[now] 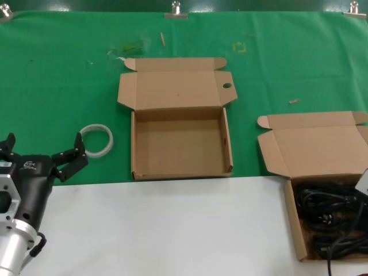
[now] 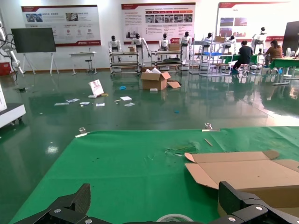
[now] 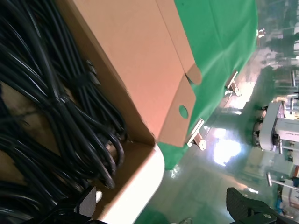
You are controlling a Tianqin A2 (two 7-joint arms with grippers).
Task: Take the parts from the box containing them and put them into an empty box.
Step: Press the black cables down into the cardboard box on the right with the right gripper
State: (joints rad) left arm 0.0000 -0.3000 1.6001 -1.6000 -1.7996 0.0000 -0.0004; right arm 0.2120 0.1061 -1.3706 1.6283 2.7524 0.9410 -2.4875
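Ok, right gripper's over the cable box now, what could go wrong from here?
1. The cables lie tangled together, so one grasp may drag up several.
2. The open right gripper seems to straddle a wall of the cable box; closing there could pinch cardboard.
The left gripper waits by the tape ring.

You have the empty box [image 1: 181, 144] at centre, the tape ring [image 1: 96, 140] to its left, and the full box [image 1: 294, 221] near right, with the cables [image 1: 333, 221] lying inside.
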